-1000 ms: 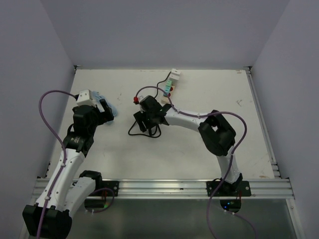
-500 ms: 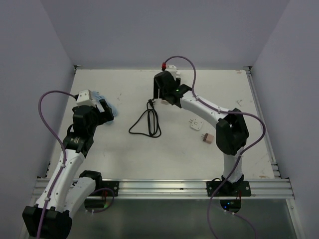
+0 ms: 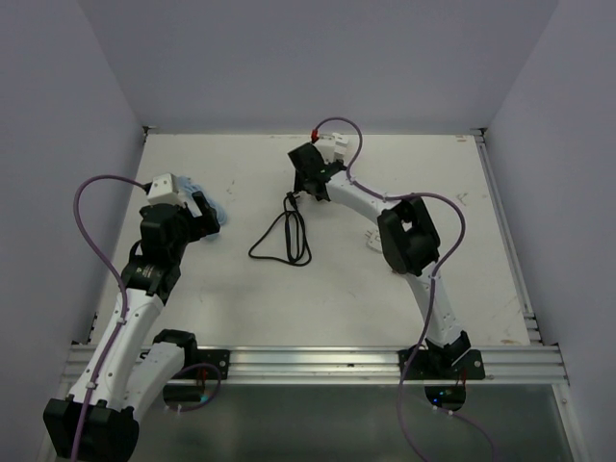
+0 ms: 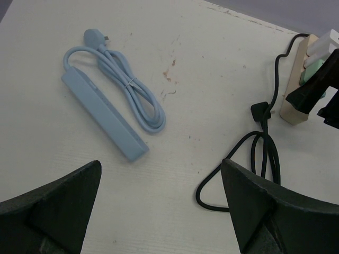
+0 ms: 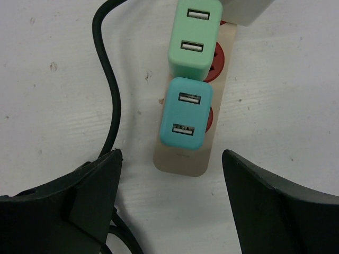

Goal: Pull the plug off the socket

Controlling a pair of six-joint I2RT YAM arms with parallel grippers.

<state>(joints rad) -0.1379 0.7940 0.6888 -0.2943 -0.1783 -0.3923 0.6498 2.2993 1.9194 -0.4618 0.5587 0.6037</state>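
1. while stretched far out to the back middle of the table [image 3: 241, 298], sets the right gripper [image 5: 169, 153] over the near end of the socket [image 5: 180, 163], forearm low, elbow raised above the table's right half.
2. spreads those jaws wide on either side of the socket's end, gripping nothing.
3. finds the socket lying flat, with a teal plug [image 5: 185, 114] nearest its end, a green plug [image 5: 193, 37] next and a white plug [image 5: 246, 10] beyond, all seated; black cord [image 5: 108, 90] just beside it, running to a coil [image 3: 284, 241] nearer the centre.
4. folds the left arm over the left side, left gripper [image 4: 160, 161] gaping wide and empty above the light blue power strip [image 4: 103, 114].
5. against a second ago, places the right gripper at the socket rather than over the coil; against half a second ago, pulls the elbow inward, over the spot where two loose adapters lay; alters nothing on the left arm.
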